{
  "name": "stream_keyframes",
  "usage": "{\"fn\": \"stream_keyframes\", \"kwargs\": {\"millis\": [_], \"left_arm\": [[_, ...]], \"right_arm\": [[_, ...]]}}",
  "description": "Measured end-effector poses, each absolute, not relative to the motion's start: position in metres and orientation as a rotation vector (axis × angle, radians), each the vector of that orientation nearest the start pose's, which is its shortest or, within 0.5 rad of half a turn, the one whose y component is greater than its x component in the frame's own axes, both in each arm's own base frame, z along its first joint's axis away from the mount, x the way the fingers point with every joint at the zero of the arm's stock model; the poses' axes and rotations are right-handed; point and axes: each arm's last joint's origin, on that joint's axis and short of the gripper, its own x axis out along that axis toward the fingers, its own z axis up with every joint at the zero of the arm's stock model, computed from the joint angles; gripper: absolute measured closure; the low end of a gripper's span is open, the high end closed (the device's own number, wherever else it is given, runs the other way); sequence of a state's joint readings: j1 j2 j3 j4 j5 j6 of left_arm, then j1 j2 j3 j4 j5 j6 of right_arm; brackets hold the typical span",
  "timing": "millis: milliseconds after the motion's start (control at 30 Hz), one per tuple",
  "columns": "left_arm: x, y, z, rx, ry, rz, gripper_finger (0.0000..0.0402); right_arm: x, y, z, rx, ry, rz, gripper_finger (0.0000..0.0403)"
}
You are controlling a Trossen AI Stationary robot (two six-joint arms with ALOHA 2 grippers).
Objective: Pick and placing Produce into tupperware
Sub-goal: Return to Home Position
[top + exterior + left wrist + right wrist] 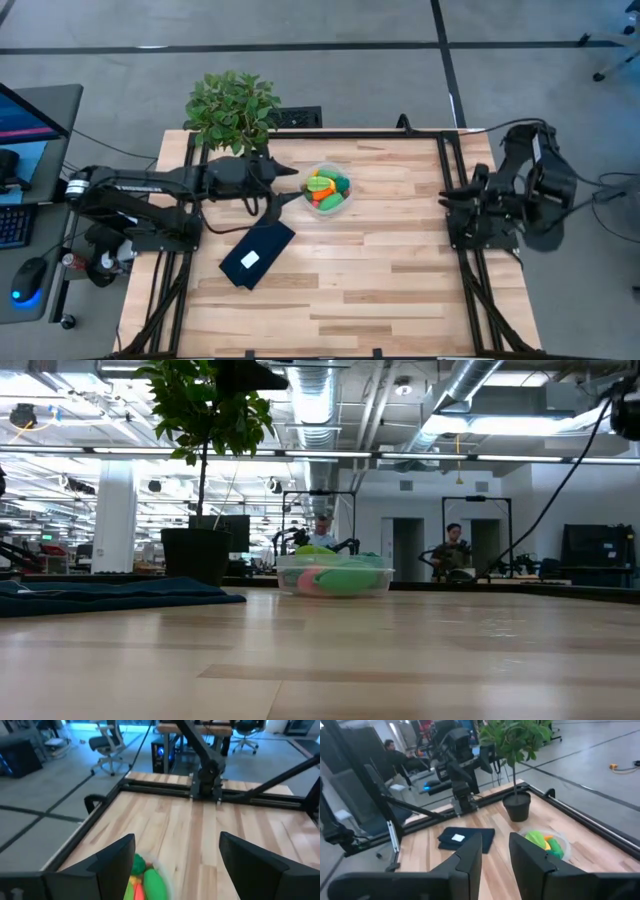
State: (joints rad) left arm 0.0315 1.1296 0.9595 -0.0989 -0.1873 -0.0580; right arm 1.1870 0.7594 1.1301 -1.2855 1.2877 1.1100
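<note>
My left claw hangs spread wide and empty well above the level of the tupperware, a round clear-walled tub on the pale planked table. The produce, glossy orange, yellow and green plastic, lies heaped inside. I see none loose, so I judge the filling done. Far across, my right claw waits folded, fingers slightly parted, holding nothing.

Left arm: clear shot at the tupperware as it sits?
Probably yes. The left gripper is open well above the tupperware's level and short of it to the left, nothing between them; the plant and dark pad sit off to the sides.
</note>
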Motion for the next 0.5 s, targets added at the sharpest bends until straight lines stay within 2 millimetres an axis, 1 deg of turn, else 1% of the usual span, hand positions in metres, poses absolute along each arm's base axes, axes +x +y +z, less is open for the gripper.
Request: {"fn": "stream_keyframes", "kwargs": {"millis": [200,333,500], "left_arm": [[0.248,0.013,0.341,-0.007,0.222,0.23,0.0123],[0.247,0.013,0.346,-0.002,0.177,0.216,0.0123],[0.248,0.011,0.349,-0.006,0.15,0.135,0.0123]], "right_arm": [[0.051,0.052,0.383,0.253,0.155,-0.18,0.031],[0.05,0.05,0.393,0.239,0.122,-0.139,0.031],[0.051,0.05,0.404,0.214,0.109,-0.061,0.031]]}}
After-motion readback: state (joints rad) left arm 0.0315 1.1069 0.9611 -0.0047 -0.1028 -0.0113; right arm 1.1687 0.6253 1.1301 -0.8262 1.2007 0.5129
